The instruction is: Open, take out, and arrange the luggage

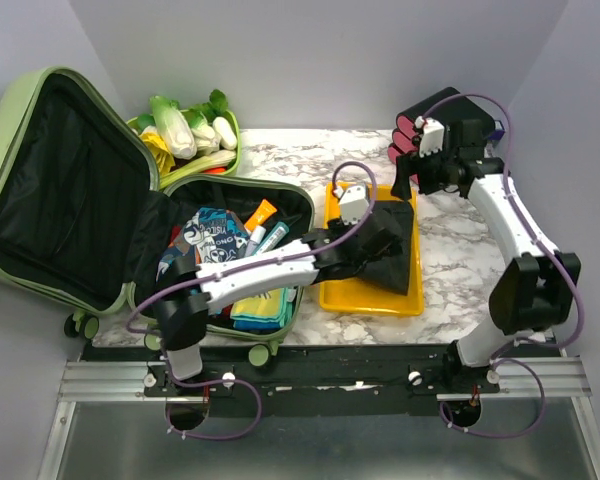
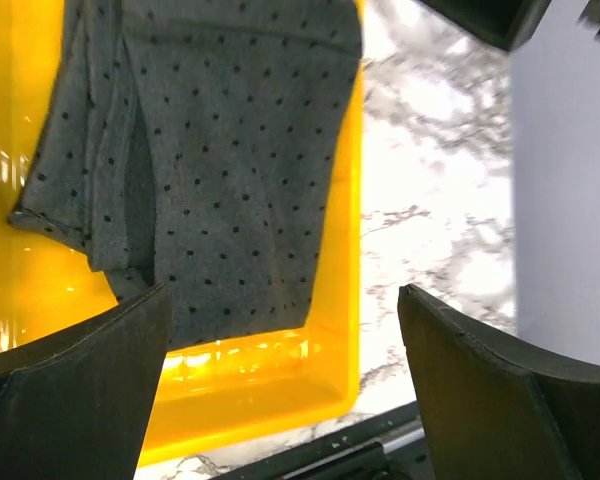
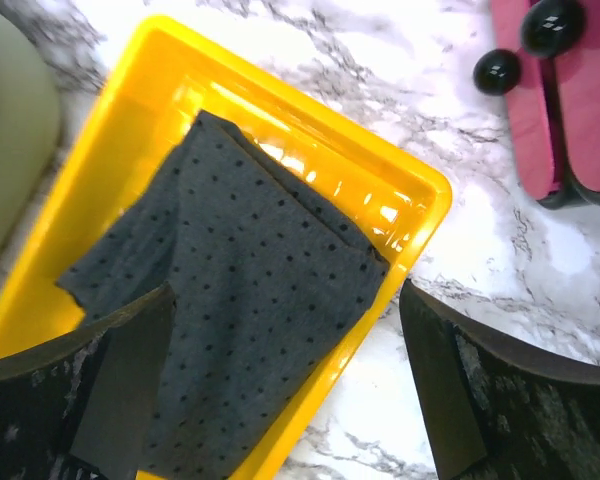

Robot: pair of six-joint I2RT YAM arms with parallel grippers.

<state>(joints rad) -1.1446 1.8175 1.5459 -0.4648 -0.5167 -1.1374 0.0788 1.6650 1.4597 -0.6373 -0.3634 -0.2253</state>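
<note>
A: Where is the luggage (image 1: 60,200)?

B: On the 9 o'clock side of the table (image 1: 460,250) in the top view, lying open. Its lid is propped back toward 10 o'clock. The base sits nearer 6, with folded clothes and tubes inside. There is only one case.

A: What's around it?

B: Just past its far edge, at 12 o'clock, is one green basket (image 1: 236,138) of leafy vegetables; I can't count them. Just beside the base at 3 o'clock is one yellow tray (image 1: 345,295) with one dark dotted cloth (image 2: 240,150) lying in it. At the tray's 1 o'clock stands one black box (image 1: 435,105) with pink-red ends.

A: Anything in the way?

B: The left arm (image 1: 260,270) stretches across the open base from 7 toward 2 o'clock and hides part of the contents. One orange tube (image 1: 263,212) shows beyond it.

A: And the grippers?

B: Two. The left gripper (image 2: 280,330) hangs over the tray with its fingers spread wide. Nothing is between them, and the cloth lies below. The right gripper (image 3: 285,330) hangs near the tray's 1 o'clock corner, likewise released and gripping nothing.
</note>
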